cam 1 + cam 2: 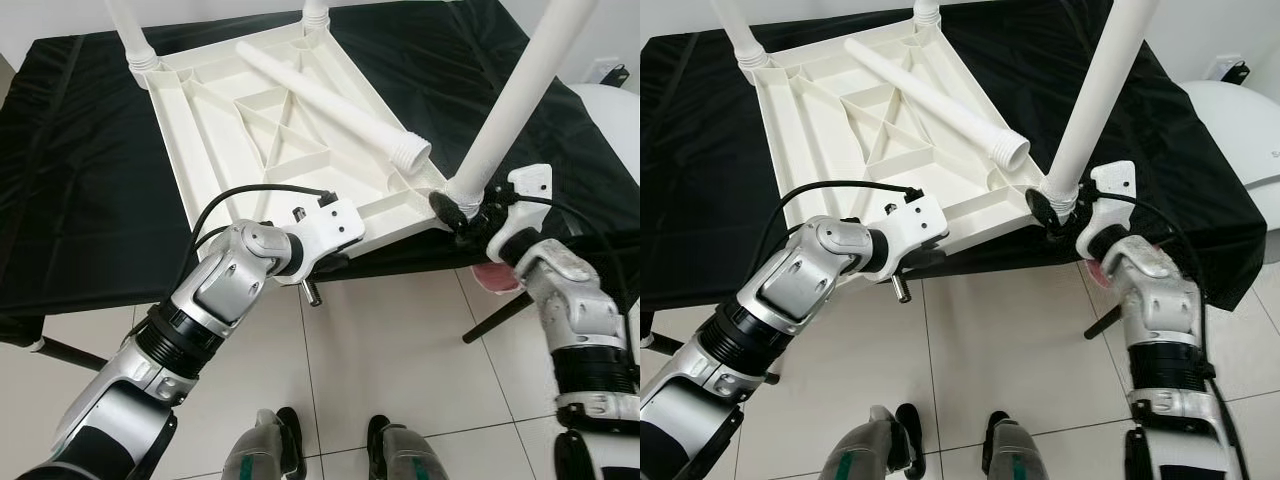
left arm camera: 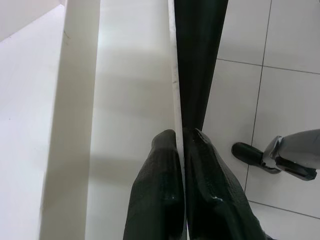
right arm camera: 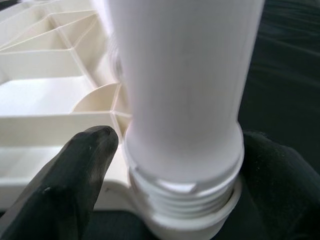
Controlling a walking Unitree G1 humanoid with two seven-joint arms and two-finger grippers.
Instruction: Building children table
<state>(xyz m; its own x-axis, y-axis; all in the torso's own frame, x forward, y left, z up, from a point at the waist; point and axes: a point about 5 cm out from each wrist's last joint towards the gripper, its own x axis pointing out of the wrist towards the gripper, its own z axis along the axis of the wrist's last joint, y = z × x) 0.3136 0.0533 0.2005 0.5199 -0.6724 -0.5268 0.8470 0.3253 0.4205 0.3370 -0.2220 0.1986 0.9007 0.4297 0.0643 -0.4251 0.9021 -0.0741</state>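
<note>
On black-draped bench (image 1: 60, 200), upturned tabletop (image 1: 270, 140), loose leg (image 1: 330, 100) across ribs, left fingers (image 2: 160, 200) pinching rim, right fingers (image 3: 75, 185) open around corner leg (image 1: 510, 110).

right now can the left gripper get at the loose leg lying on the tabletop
Probably not: the left gripper is clamped on the near edge of the upturned tabletop, and the loose leg lies farther in. It would have to let go first; nothing else blocks the way.

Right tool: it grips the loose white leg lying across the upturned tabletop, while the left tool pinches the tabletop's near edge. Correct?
Not quite. The right tool is open around the base of the upright leg at the tabletop's near corner; the right wrist view shows its threads. The loose leg lies untouched. The left tool does pinch the edge.
</note>
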